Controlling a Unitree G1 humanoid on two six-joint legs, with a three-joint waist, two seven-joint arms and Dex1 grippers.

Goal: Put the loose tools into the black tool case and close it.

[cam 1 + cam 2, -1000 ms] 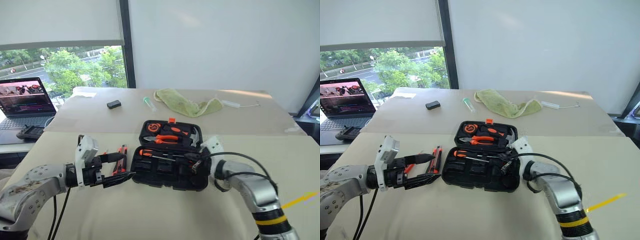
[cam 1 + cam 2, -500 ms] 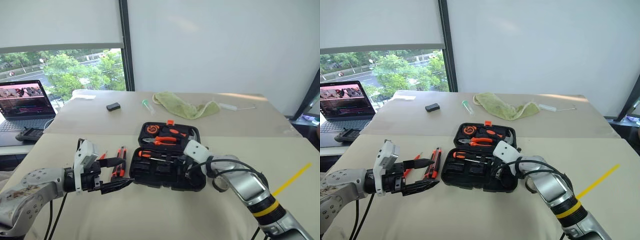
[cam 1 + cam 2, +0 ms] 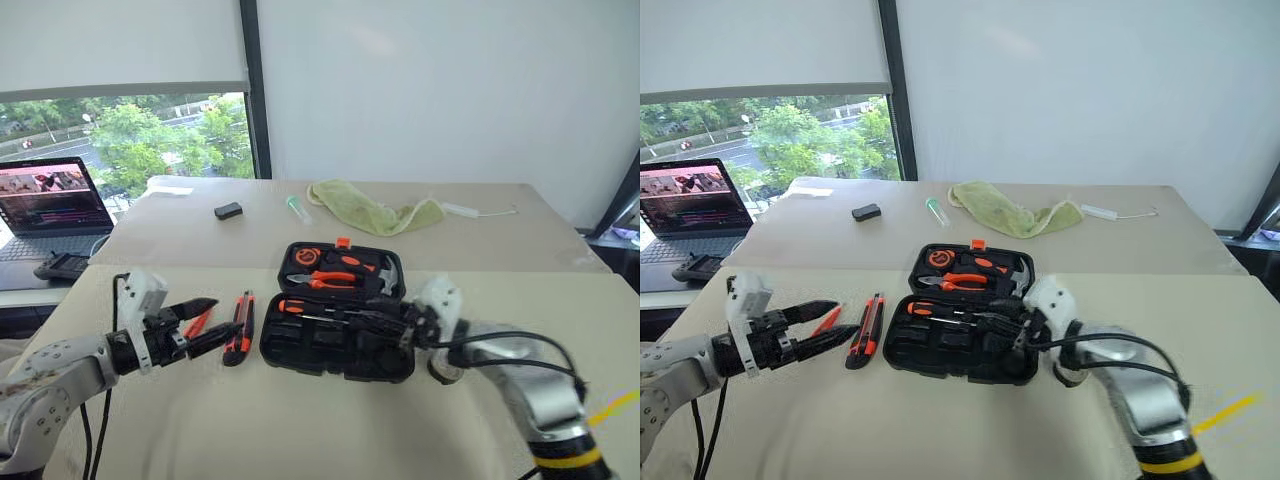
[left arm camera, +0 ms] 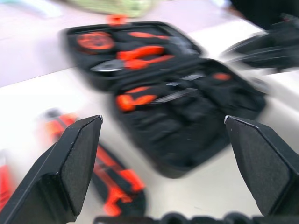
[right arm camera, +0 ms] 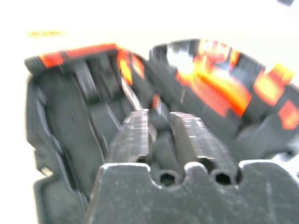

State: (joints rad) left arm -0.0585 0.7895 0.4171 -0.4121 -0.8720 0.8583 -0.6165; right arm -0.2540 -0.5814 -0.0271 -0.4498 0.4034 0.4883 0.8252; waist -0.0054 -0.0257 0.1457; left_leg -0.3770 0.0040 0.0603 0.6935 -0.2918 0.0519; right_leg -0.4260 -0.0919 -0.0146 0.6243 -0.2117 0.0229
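Note:
The black tool case (image 3: 330, 348) lies open in mid-table, its lid half toward the back. Two orange-and-black screwdrivers rest in the near half. Left of the case lie the orange-black utility knife (image 3: 244, 308) and, beyond it, the slim red screwdriver (image 3: 198, 322). My left gripper (image 3: 222, 320) hovers there, wide open and empty, with the red screwdriver showing between its fingers (image 4: 77, 163). My right gripper (image 3: 392, 325) hangs over the case's right end, fingers (image 5: 135, 135) a little apart and holding nothing that I can see.
The lid half holds orange-handled pliers (image 3: 335, 280) and a small hammer (image 3: 388, 270). At the back lie a small black box (image 3: 228, 209) and a green cloth (image 3: 375, 212). A laptop (image 3: 50, 200) stands at the far left. A yellow strip (image 3: 615, 405) lies near the right edge.
My right gripper has lifted back from inside the case and its fingers have parted. My left gripper has swung left, from the case's left edge to over the red screwdriver.

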